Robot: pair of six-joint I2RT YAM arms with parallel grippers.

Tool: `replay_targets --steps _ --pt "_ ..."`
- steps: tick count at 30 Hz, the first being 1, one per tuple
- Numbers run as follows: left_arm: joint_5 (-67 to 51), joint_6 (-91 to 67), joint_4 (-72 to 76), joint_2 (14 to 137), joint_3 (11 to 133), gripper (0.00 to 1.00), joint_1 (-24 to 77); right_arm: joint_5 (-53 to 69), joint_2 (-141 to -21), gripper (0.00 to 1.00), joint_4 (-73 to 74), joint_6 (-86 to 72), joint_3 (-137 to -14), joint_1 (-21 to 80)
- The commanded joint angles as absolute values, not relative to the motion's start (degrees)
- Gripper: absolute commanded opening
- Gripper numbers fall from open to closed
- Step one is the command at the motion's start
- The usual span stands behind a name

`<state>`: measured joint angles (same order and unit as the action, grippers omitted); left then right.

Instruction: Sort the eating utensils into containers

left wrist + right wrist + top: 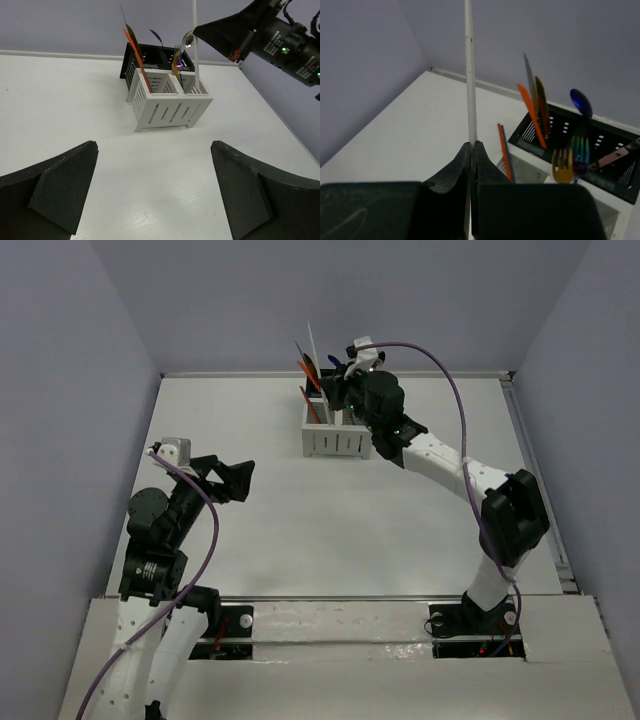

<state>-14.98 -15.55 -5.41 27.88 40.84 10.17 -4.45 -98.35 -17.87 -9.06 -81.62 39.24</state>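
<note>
One white caddy (167, 112), one black caddy (129, 67), one gold fork (562, 167), one iridescent fork (580, 150), one blue spoon (580, 102), one pale chopstick (469, 75).

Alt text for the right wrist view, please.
The right gripper is shut on a pale chopstick standing upright over the white table. To its right, a black slatted caddy holds a blue spoon and serrated knife.

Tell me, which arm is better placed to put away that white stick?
Right. The right gripper is shut on the white chopstick at the caddy; the left gripper hangs open and empty, off to the left.
</note>
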Motion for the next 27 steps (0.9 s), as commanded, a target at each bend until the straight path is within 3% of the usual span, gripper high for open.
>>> replay_targets --steps 1,10,21,27 --pt "-15.9 -15.6 -2.9 28.0 41.0 0.99 10.5 2.5 -105.4 0.0 -29.5 -6.8 -88.7 35.7" --pt "-16.0 -15.5 -3.1 28.2 41.2 0.99 11.0 8.0 -117.9 0.0 -29.4 -4.2 -100.5 31.5" --pt "-16.1 -15.5 -2.8 28.7 41.2 0.99 11.0 10.5 -121.1 0.0 -33.0 -2.8 -95.6 31.5" --pt "-15.7 -15.5 -2.8 28.3 41.2 0.99 11.0 10.5 -120.7 0.14 -31.6 -0.8 -94.6 31.5"
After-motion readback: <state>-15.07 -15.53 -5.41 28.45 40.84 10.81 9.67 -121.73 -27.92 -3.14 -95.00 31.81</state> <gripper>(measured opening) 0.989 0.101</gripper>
